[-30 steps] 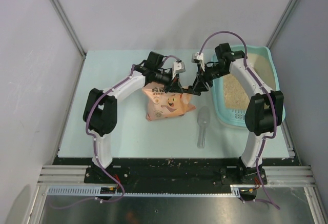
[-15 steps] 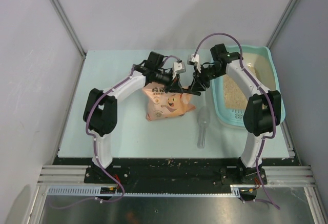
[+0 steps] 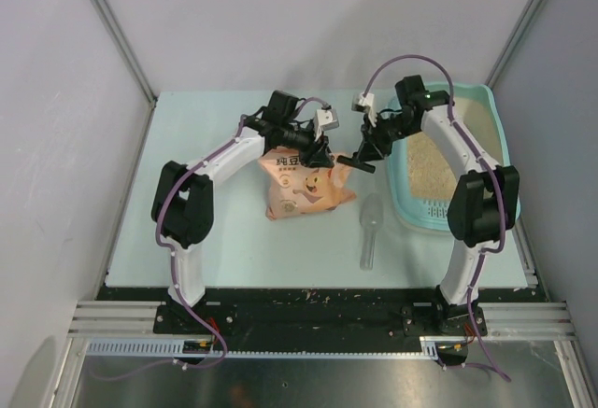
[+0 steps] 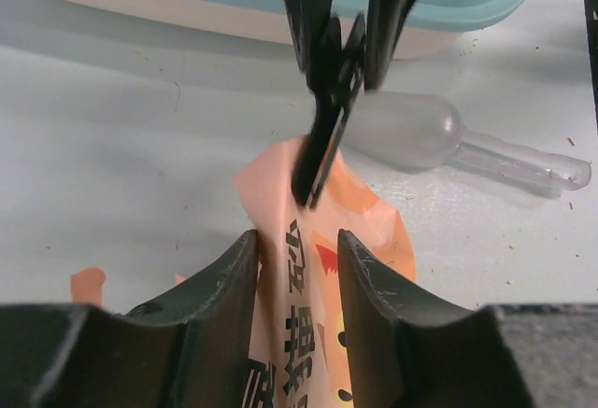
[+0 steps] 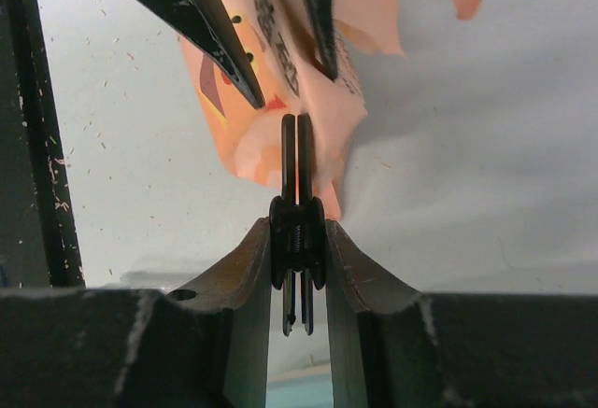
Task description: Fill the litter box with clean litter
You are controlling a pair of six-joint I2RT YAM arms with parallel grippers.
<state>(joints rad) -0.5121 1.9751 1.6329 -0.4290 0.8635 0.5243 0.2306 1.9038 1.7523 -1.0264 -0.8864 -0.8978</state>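
Top external view: the left gripper (image 3: 316,154) is near the middle of the table (image 3: 206,175), over the top of the pink bag (image 3: 301,193). In the left wrist view its two fingers (image 4: 227,282) stand apart, one on each side of the bag top, so its grip is loose and not squeezing. The bag rests on the table with its cartoon face up.

At 3 o'clock from the left gripper is a black clip (image 3: 348,160). The tip of the clip touches the top edge of the bag. The right gripper (image 3: 364,157) holds the clip. In the right wrist view its fingers (image 5: 250,268) press tight on both sides of the clip.

A clear scoop (image 3: 370,229) lies on the table at 4 o'clock from the bag. It is just beside the bag, and no gripper touches it.

The litter box (image 3: 400,193) sits at 3 o'clock from the bag, by the right edge of the table. The right arm reaches over it. Its ledge with holes is at the 6 o'clock end. Sandy litter (image 3: 425,161) lies inside the box and covers the floor where it can be seen
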